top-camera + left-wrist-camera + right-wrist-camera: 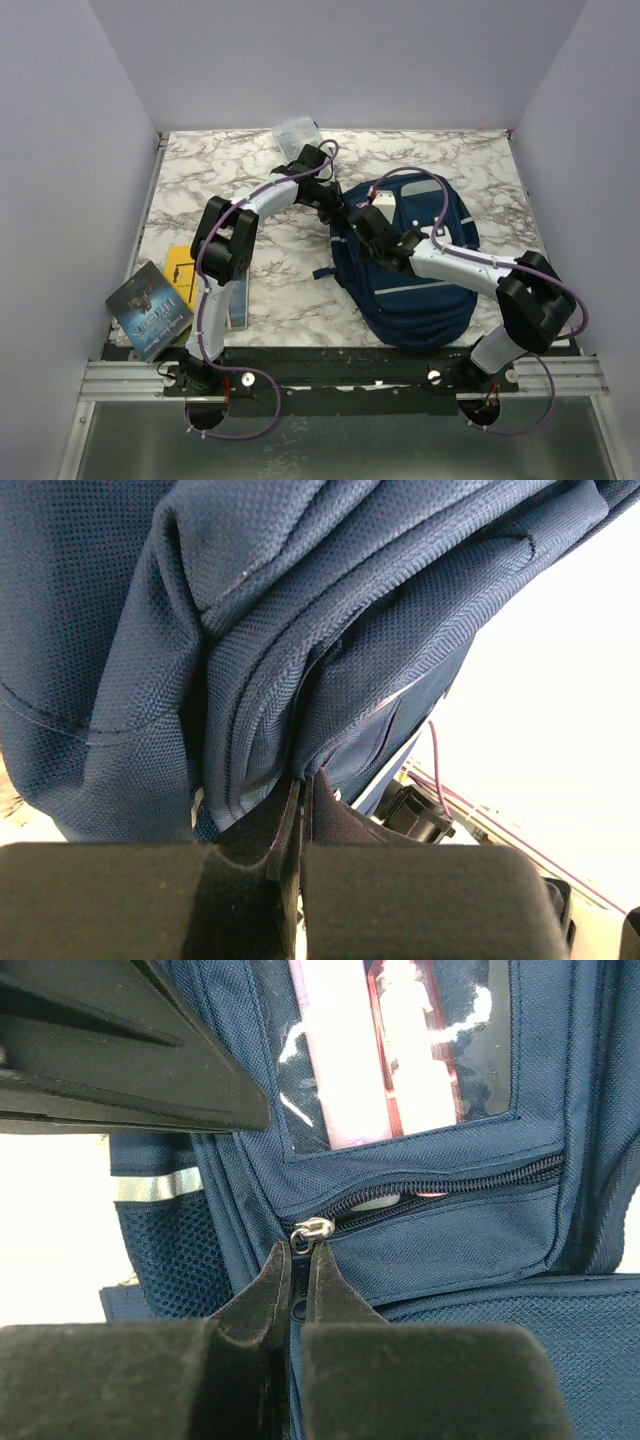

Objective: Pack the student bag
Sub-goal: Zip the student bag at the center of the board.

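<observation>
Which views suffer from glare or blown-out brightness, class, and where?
Left wrist: the background right of the student bag is washed out white. Right wrist: glare streaks the bag's clear window, the left edge is overexposed, yet the zipper pull is sharp. Top external: even light on the marble table.

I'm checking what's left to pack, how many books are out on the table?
3: a dark book at the near left corner, a yellow book just behind it. The left arm partly hides the third, a blue one.
</observation>
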### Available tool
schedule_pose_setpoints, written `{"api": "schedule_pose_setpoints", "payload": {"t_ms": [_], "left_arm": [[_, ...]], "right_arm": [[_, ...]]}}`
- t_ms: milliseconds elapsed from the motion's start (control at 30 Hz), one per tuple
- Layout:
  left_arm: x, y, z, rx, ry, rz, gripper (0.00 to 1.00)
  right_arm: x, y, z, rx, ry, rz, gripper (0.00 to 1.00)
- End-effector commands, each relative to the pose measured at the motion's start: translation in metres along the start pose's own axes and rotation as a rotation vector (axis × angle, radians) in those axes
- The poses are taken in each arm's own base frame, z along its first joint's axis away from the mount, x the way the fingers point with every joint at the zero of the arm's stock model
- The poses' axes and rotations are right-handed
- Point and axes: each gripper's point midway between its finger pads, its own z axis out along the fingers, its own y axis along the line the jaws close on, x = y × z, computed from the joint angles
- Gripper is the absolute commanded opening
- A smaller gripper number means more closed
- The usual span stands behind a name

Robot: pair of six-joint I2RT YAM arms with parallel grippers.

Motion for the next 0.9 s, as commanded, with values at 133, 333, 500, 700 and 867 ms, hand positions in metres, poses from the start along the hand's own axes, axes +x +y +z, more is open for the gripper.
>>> {"api": "schedule_pose_setpoints", "payload": {"t_ms": [133, 333, 500, 700, 867], "left_arm": [[0.013, -0.007, -0.009, -0.008, 0.013, 0.017, 0.01], [0.025, -0.003, 0.000, -0.013, 0.041, -0.012, 0.51], [0.030, 0.003, 0.010, -0.012, 0.054, -0.022, 0.58], [0.028, 0.012, 0.015, -0.035, 0.050, -0.023, 0.24], [0.024, 0.019, 0.014, -0.060, 0.039, -0.023, 0.00]], "right_arm": [[-0.008, -0.006, -0.014, -0.057, -0.001, 0.058, 0.00], [0.000, 0.008, -0.010, -0.195, 0.100, 0.135, 0.00], [-0.006, 0.012, -0.016, -0.295, 0.134, 0.212, 0.00], [0.000, -0.013, -0.011, -0.296, 0.190, 0.268, 0.00], [0.004, -0.034, -0.013, -0.355, 0.254, 0.330, 0.00]]}}
